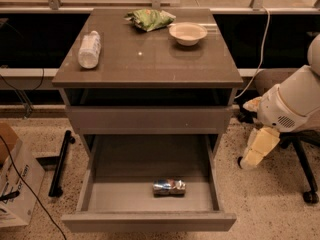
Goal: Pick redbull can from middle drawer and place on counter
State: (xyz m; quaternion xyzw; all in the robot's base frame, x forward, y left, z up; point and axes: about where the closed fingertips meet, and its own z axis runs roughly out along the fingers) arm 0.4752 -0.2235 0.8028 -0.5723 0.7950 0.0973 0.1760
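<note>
Task barely started. Middle drawer [131, 196] is pulled fully open; redbull can [169, 186] lies on its side on the drawer floor, toward the front, right of centre. Nothing grasped. End effector [258, 148] hangs low off to the right of the cabinet, outside the drawer and well apart from the can; it is spread fully open. Bench [150, 61] carries a water bottle [89, 49], a bowl [187, 33] and a green bag [150, 19]. Left to do, as I judge it: reach in, grasp, lift, place on the bench.
</note>
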